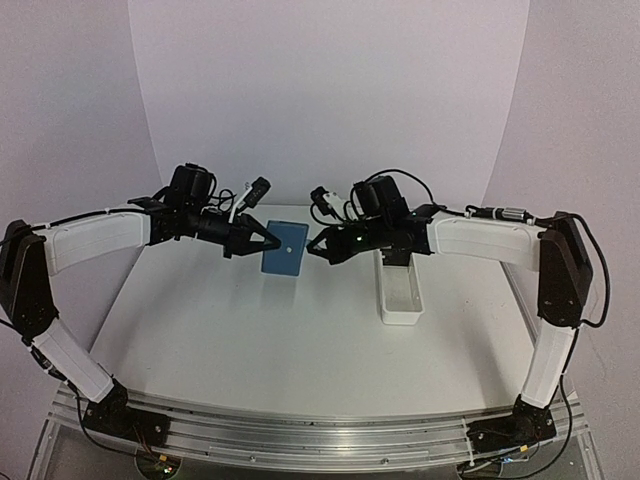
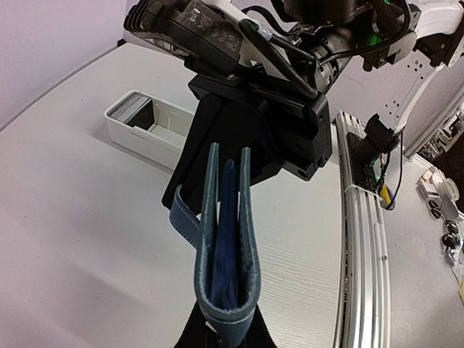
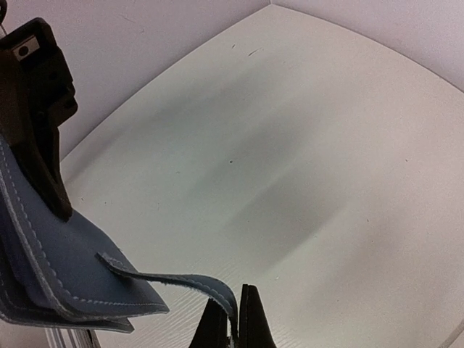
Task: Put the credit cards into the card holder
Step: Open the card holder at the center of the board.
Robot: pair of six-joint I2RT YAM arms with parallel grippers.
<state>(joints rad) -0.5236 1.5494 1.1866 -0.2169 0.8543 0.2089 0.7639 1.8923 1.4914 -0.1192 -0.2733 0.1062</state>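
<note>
The card holder [image 1: 283,250], a small blue folding wallet, hangs above the table between both arms. My left gripper [image 1: 268,243] is shut on its folded spine. In the left wrist view the card holder [image 2: 228,239] shows edge-on, its two covers slightly apart with a darker blue leaf between them, and my left gripper [image 2: 225,332] pinches the bottom. My right gripper [image 3: 236,322] is shut on the end of the snap tab [image 3: 181,281], which curves away from the card holder [image 3: 65,268]. A stack of credit cards [image 2: 133,109] stands in the white tray.
The long white tray [image 1: 400,295] lies on the table under my right arm, right of the wallet. It also shows in the left wrist view as the tray [image 2: 145,134] behind the right gripper's black body [image 2: 261,130]. The aluminium base rail [image 1: 300,430] runs along the near edge.
</note>
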